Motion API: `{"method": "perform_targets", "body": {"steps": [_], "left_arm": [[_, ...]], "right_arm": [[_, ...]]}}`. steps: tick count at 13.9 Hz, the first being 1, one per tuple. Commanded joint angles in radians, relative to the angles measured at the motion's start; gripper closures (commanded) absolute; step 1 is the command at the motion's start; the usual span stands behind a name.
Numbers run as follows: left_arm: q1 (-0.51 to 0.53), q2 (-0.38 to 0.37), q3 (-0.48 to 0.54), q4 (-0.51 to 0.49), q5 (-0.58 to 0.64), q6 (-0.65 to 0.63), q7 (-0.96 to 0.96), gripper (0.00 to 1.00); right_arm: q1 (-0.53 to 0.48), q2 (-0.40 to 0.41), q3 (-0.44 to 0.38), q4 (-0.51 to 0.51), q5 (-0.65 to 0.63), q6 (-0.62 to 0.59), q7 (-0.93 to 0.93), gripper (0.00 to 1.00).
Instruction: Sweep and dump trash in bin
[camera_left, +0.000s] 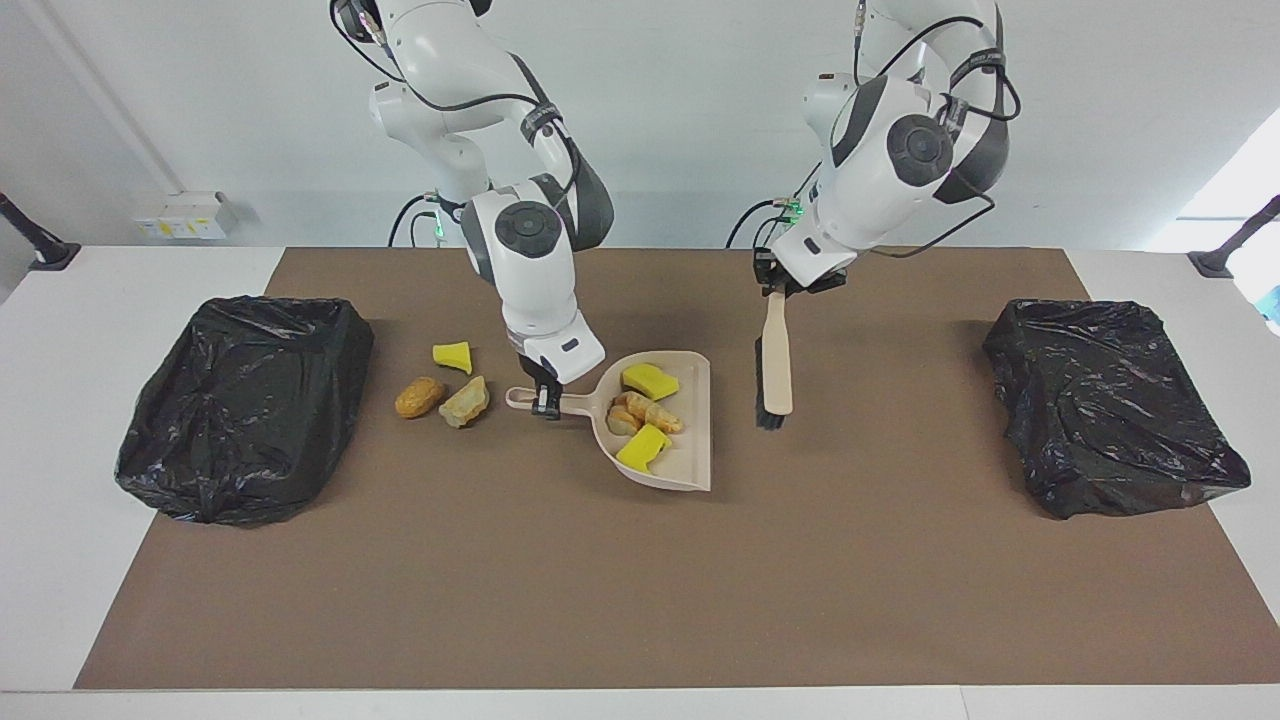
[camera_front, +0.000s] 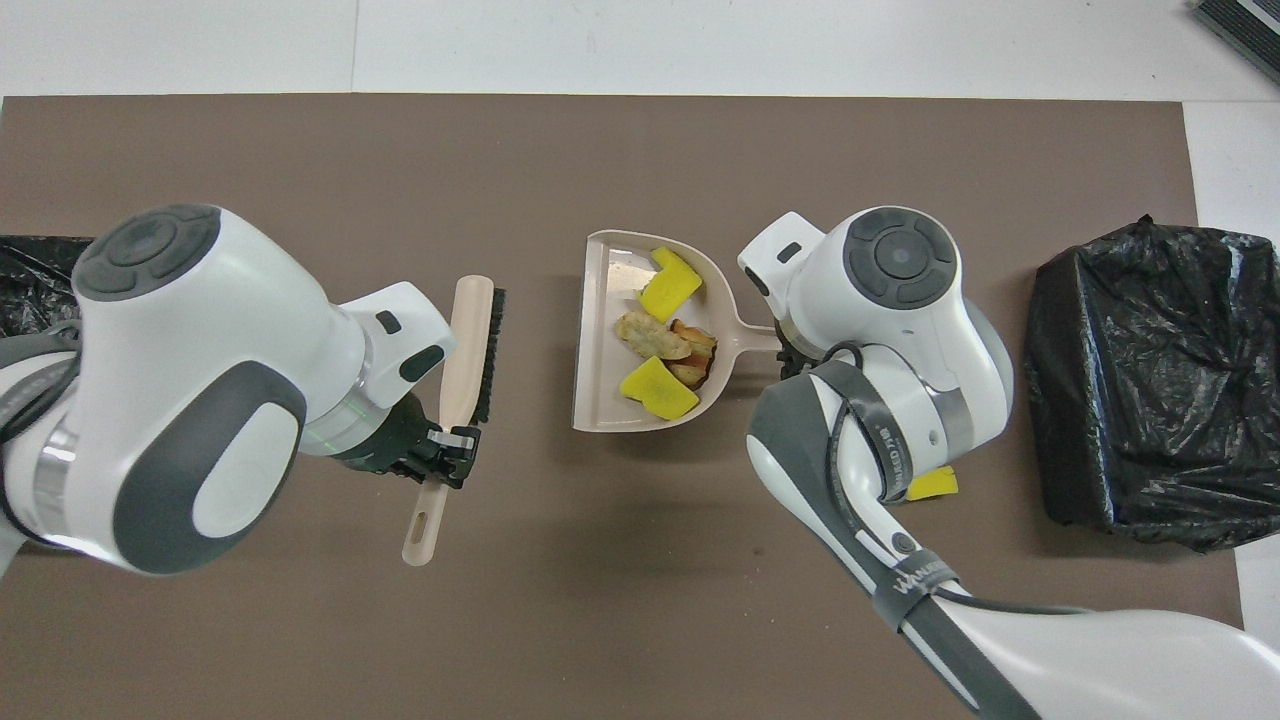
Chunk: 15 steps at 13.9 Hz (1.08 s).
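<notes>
My right gripper (camera_left: 545, 400) is shut on the handle of the beige dustpan (camera_left: 692, 462), which also shows in the overhead view (camera_front: 604, 300). In the pan lie two yellow foam chunks (camera_left: 650, 380) (camera_left: 644, 447) and tan bread-like lumps (camera_left: 640, 412). Three more bits of trash lie on the mat beside the pan's handle, toward the right arm's end: a yellow chunk (camera_left: 452, 356), an orange lump (camera_left: 419, 396) and a pale beige chunk (camera_left: 465, 401). My left gripper (camera_left: 773, 285) is shut on the handle of the brush (camera_left: 776, 360), which hangs bristles-down beside the pan's open edge (camera_front: 468, 345).
A bin lined with a black bag (camera_left: 245, 405) stands at the right arm's end of the brown mat. A second black-bagged bin (camera_left: 1110, 405) stands at the left arm's end. In the overhead view the right arm covers most of the loose trash.
</notes>
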Motion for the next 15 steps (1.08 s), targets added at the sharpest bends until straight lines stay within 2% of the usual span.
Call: {"method": "perform_targets", "body": {"steps": [1,4,5,7,9,11,13,15], "left_arm": [[-0.013,-0.091,-0.012,-0.102,0.014,-0.021,-0.07,1.0],[-0.145,-0.244,-0.041,-0.332,0.014,0.198,-0.318,1.0],[-0.194,-0.258,-0.041,-0.372,0.014,0.235,-0.358,1.0],[-0.257,-0.233,-0.044,-0.388,0.014,0.282,-0.404,1.0],[-0.332,-0.188,-0.046,-0.448,0.014,0.39,-0.439,1.0],[-0.374,-0.177,-0.046,-0.504,0.014,0.473,-0.453,1.0],[-0.4,-0.138,-0.046,-0.511,0.012,0.489,-0.485,1.0],[-0.441,-0.084,-0.047,-0.511,0.012,0.558,-0.553,1.0]], "right_arm": [[-0.085,-0.052,0.012,0.015,0.032,-0.078,-0.117,1.0],[-0.187,-0.054,0.009,0.088,0.022,-0.191,-0.265,1.0],[-0.227,-0.054,0.007,0.101,0.014,-0.21,-0.318,1.0],[-0.31,-0.058,0.004,0.119,0.009,-0.238,-0.398,1.0],[-0.396,-0.074,0.002,0.124,-0.003,-0.244,-0.434,1.0],[-0.479,-0.098,0.002,0.124,-0.058,-0.242,-0.504,1.0],[-0.571,-0.106,0.002,0.125,-0.098,-0.236,-0.602,1.0],[-0.669,-0.112,0.001,0.125,-0.138,-0.221,-0.699,1.0]]}}
